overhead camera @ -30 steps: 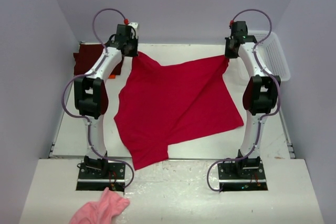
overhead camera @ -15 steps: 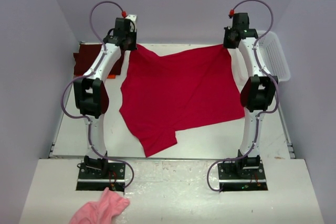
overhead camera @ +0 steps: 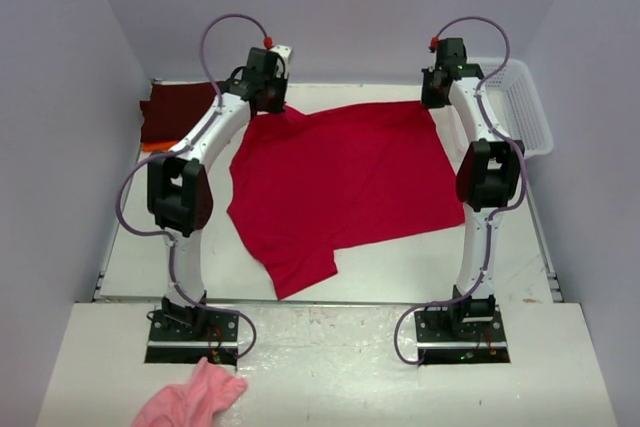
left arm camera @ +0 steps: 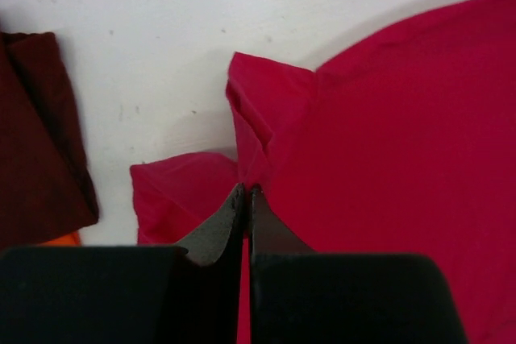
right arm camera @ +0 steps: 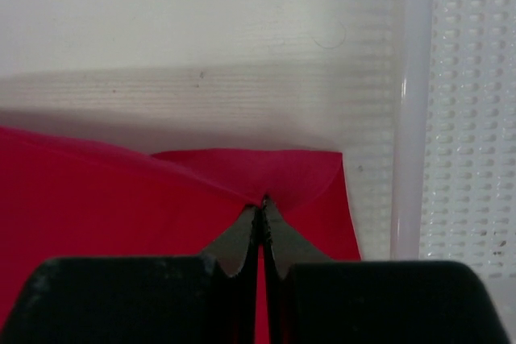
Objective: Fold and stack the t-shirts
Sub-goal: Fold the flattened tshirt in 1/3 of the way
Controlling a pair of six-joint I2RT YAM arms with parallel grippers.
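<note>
A bright red t-shirt (overhead camera: 345,182) lies spread across the middle of the table. At its far left corner my left gripper (overhead camera: 283,110) is shut on a pinch of the red fabric (left arm camera: 266,130). My right gripper (overhead camera: 432,102) is shut on the far right corner (right arm camera: 266,171) of the same shirt. A dark maroon t-shirt (overhead camera: 175,112) lies folded at the far left, also seen in the left wrist view (left arm camera: 36,130). Under its near edge an orange t-shirt (overhead camera: 152,147) peeks out, showing as an orange sliver (left arm camera: 60,239).
A white perforated basket (overhead camera: 520,107) stands at the far right, its rim (right arm camera: 411,110) close beside my right gripper. A small pink fluffy cloth (overhead camera: 192,397) lies on the front ledge near the left arm's base.
Both grippers have carried the shirt's far edge away from the arms and spread it flatter. The left gripper has then shifted right, and the near tail has drawn in from the front edge.
</note>
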